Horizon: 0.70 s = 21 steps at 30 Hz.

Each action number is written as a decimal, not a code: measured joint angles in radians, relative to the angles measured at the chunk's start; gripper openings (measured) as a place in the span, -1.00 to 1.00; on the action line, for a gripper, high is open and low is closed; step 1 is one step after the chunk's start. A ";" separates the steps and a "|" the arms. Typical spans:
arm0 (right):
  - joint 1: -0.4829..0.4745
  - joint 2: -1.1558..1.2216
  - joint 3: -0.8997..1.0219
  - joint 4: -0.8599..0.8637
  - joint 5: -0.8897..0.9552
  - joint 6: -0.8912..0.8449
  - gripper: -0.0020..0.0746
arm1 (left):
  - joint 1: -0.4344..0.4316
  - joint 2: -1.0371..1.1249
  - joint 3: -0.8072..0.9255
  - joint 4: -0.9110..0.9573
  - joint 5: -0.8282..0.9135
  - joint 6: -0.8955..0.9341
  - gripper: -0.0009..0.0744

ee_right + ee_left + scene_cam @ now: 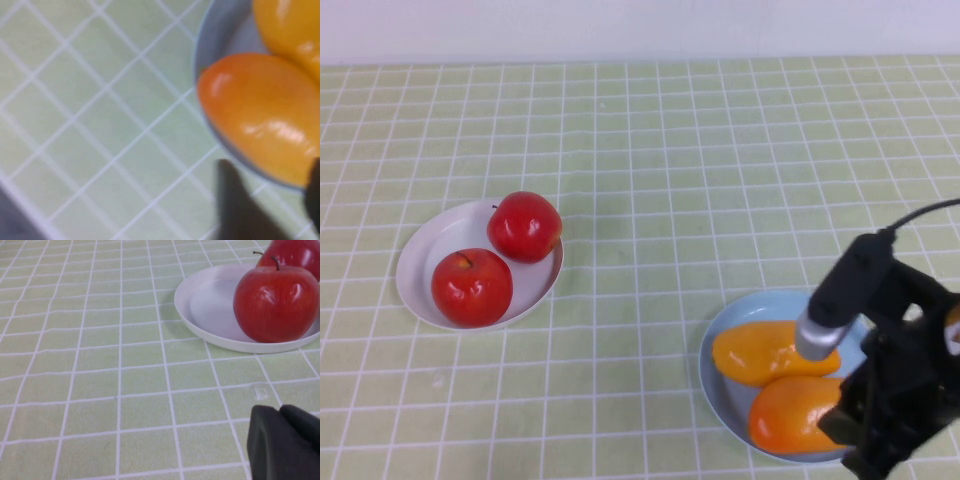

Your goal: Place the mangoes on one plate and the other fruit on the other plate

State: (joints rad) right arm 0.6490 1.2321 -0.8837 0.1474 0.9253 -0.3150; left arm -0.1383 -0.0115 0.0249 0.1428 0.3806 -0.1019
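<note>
Two red apples [525, 226] [471, 287] sit on the white plate [430, 250] at the left. Both orange-yellow mangoes [760, 353] [795, 412] lie side by side on the light blue plate [760, 305] at the near right. My right gripper [855, 440] hovers over the near edge of the blue plate. In the right wrist view it [267, 170] is open, just short of the nearer mango [260, 115] and holding nothing. My left gripper [272, 412] is shut and empty, low over the cloth near the white plate [210, 305] and its apples [275, 302]. The high view does not show it.
A green checked cloth [660, 150] covers the whole table. The table's far edge meets a pale wall [640, 25] at the back. The right arm's black body [900, 370] covers the blue plate's right side.
</note>
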 joint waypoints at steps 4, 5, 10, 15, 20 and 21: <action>0.000 -0.066 0.000 0.055 0.074 0.014 -0.76 | 0.000 0.000 0.000 0.000 0.000 0.000 -0.98; 0.000 -0.080 0.000 0.064 0.091 0.015 -0.82 | 0.000 0.000 0.000 0.000 0.000 0.000 -0.98; 0.000 -0.161 0.000 0.135 0.150 0.020 -0.97 | 0.000 0.000 0.000 0.000 0.000 0.000 -0.98; 0.000 -0.220 0.000 0.153 0.174 0.021 -0.98 | 0.000 0.000 0.000 0.000 0.000 0.000 -0.98; 0.000 -0.234 0.002 0.122 0.177 0.021 -0.99 | 0.000 0.000 0.000 0.000 0.000 0.000 -0.98; 0.000 -0.234 0.002 0.121 0.166 0.021 -0.99 | 0.000 0.000 0.000 0.000 0.000 0.000 -0.98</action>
State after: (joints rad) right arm 0.6490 0.9982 -0.8822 0.2685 1.0909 -0.2935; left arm -0.1383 -0.0115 0.0249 0.1428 0.3806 -0.1019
